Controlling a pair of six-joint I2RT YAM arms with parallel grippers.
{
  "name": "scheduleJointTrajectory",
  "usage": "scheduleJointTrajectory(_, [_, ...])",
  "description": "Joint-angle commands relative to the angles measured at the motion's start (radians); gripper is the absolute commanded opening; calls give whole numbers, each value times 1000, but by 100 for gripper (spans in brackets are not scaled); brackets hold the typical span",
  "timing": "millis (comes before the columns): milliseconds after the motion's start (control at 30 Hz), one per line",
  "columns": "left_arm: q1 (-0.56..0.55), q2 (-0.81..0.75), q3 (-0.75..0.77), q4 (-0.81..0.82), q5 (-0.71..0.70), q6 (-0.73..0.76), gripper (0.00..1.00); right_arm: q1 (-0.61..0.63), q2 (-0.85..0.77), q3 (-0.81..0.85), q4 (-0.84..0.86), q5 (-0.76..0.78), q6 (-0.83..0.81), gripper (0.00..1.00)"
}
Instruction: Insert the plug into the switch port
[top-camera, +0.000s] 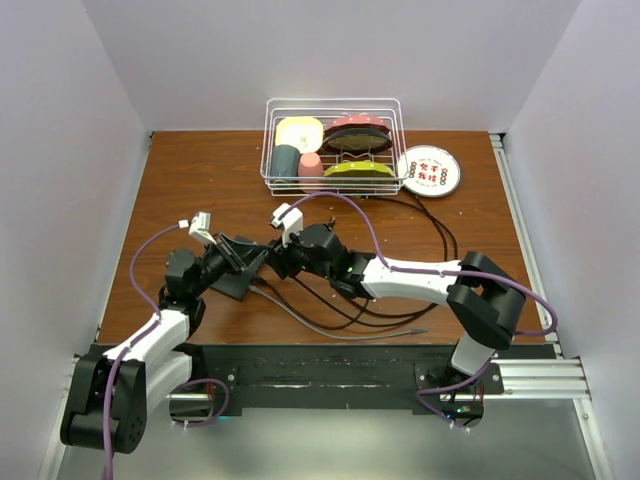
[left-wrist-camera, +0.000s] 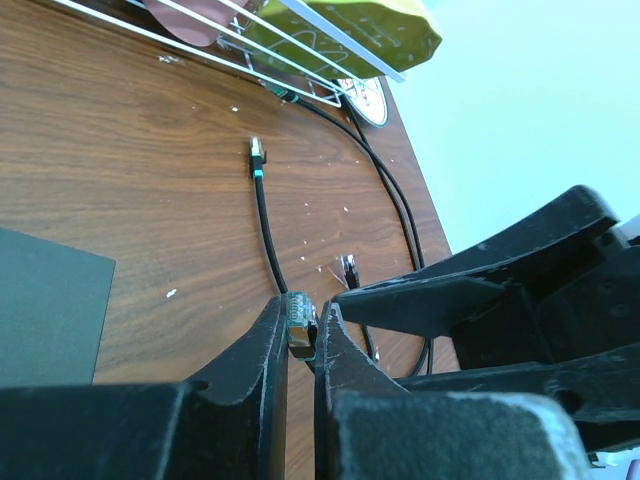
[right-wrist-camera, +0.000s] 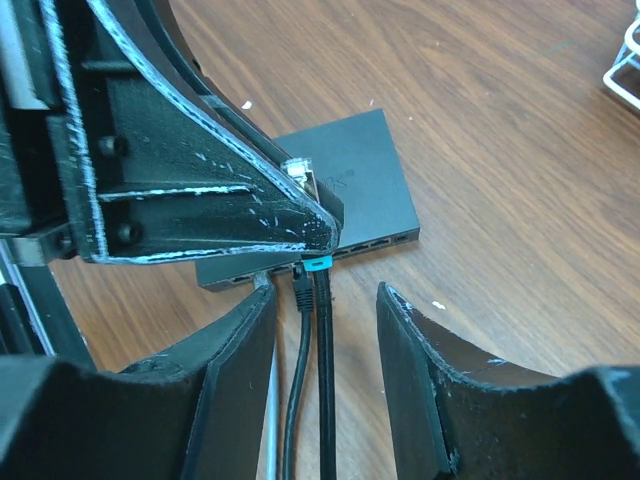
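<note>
Left fingers (left-wrist-camera: 265, 365): together, clamped on the small clear plastic plug (left-wrist-camera: 299, 328), one on each flat side.
Right fingers (right-wrist-camera: 240, 350): apart and holding nothing, one on either side of the thin black cable with a teal band (right-wrist-camera: 322, 330) that hung from the plug.
Switch: the flat matte black rectangular switch (right-wrist-camera: 360, 170) lay on the brown wood-grain bench (top-camera: 470, 230), well below my left fingers. Its row of small sockets (right-wrist-camera: 372, 243) ran along the long edge facing my right wrist.
Plug position: over the socket edge of the switch and not seated in any port. It was well clear of the top face.
Step in hand: I could not tell whether I was lining the plug up with one socket before pushing or handing it over from my left fingers to my right.
Doing it well: I thought the plug had to drop to socket height and turn until its nose faced the opening squarely. It could then go straight in with a short, steady push. If this was a handover, my right fingers first had to close on the cable before my left ones let go.
Risk: the switch looked light and unanchored, so a skewed push would likely slide it.
Stray lead: a second plain black cable (right-wrist-camera: 293, 390) was plugged into the switch on the bench, well below the banded one and out of my right fingers' reach.
Writing: none readable on the switch or the cables. The round white disc (top-camera: 430, 170) beside the white wire rack (top-camera: 335, 101) bore red characters too small to read.
</note>
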Motion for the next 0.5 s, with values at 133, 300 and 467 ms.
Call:
scheduleJointTrajectory(133, [-6, -16, 49, 12, -6, -8, 0, 6, 34, 43, 83, 17, 27, 44])
scheduleJointTrajectory(300, [-6, -16, 51, 11, 0, -8, 0, 9, 40, 44, 99, 23, 35, 41])
scheduleJointTrajectory(467, [-6, -16, 52, 8, 0, -5, 0, 9, 42, 44, 114, 26, 42, 38])
